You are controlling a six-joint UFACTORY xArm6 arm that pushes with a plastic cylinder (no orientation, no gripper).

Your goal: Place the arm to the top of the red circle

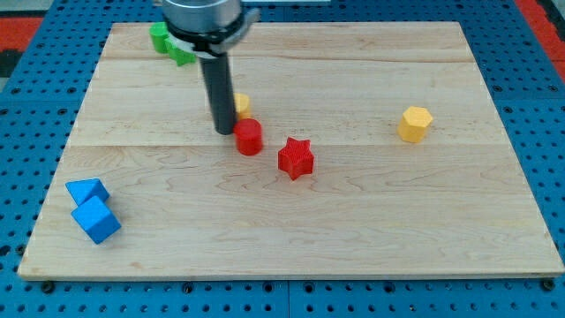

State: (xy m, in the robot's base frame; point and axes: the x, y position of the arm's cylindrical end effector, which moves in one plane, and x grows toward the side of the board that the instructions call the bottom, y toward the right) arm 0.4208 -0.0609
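Red circle (249, 137) just right of my tip (224, 131) — approach nearly done. Calls for nudging up and rightward; no grasping end effector to report — bare rod only.

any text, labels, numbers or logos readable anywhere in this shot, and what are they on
None: no words, numbers, labels or logos can be read.
The wooden board, red cylinder, red star, yellow hexagonal block, blue blocks and green blocks are all plain.
My tip and its dark rod carry no marking.

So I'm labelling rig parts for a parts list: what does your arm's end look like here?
A straight dark rod, matte black and round, hangs from a wider grey-and-black mount cut off at the view's top. My tip is plain and blunt. No claw, cables or markings show.
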